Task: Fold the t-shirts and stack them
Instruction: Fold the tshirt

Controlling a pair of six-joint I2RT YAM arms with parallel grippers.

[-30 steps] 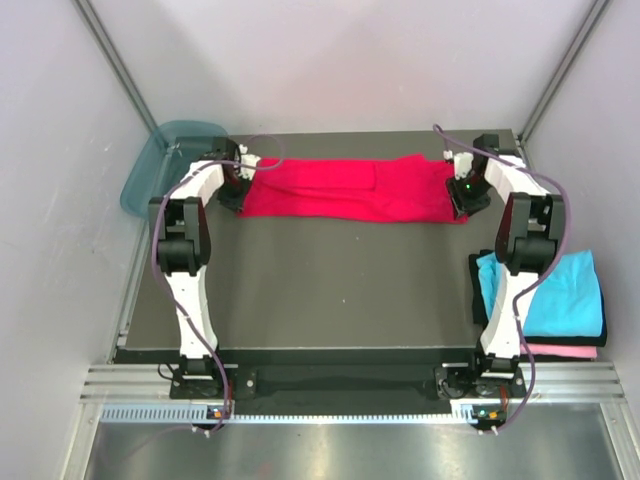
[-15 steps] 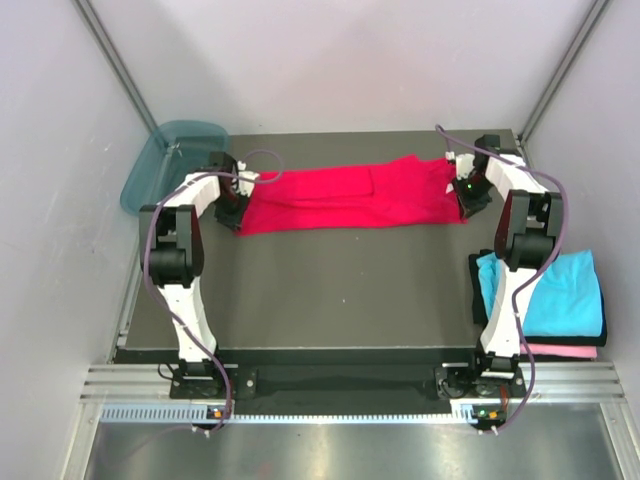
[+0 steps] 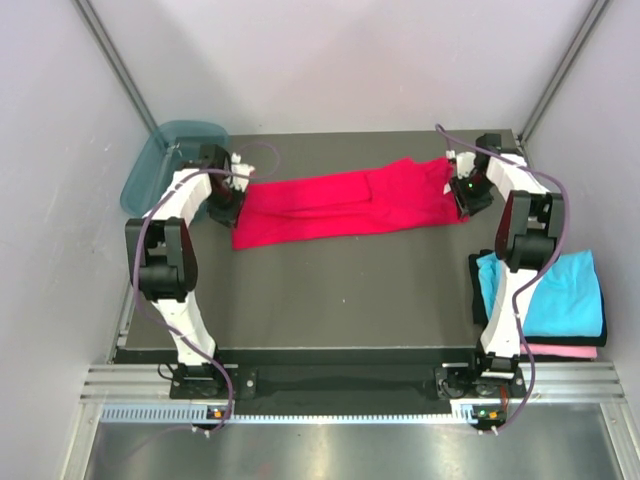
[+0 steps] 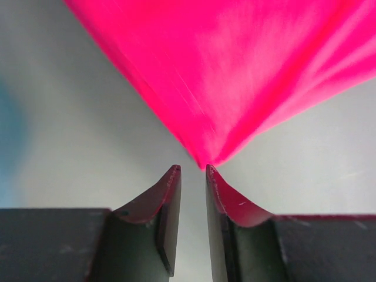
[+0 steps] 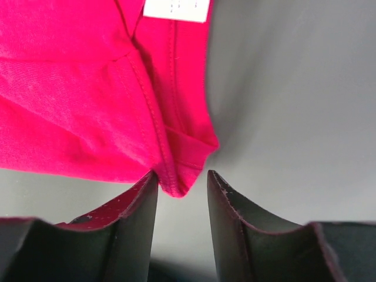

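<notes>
The crimson red t-shirt (image 3: pixel 340 205) lies folded in a long band across the far part of the table, its left end slanted nearer. My left gripper (image 3: pixel 224 205) is at that left end. In the left wrist view the jaws (image 4: pixel 192 170) stand narrowly apart and the shirt (image 4: pixel 235 70) tapers to a tip just beyond them. My right gripper (image 3: pixel 466 194) is at the right end, open, with the shirt's hemmed corner (image 5: pixel 176 176) loose between the fingertips and the white tag (image 5: pixel 176 9) above. A folded cyan t-shirt (image 3: pixel 560 295) lies on black and pink ones (image 3: pixel 565 351) at the right.
A teal translucent tub (image 3: pixel 160 165) stands off the table's far left corner. The cyan, black and pink stack sits at the right edge, beside the right arm. White walls enclose the table on three sides.
The left arm has swung outward and nearer, dragging the shirt's left end toward the front, so the band now lies slanted. The right gripper has stayed at the right end.
</notes>
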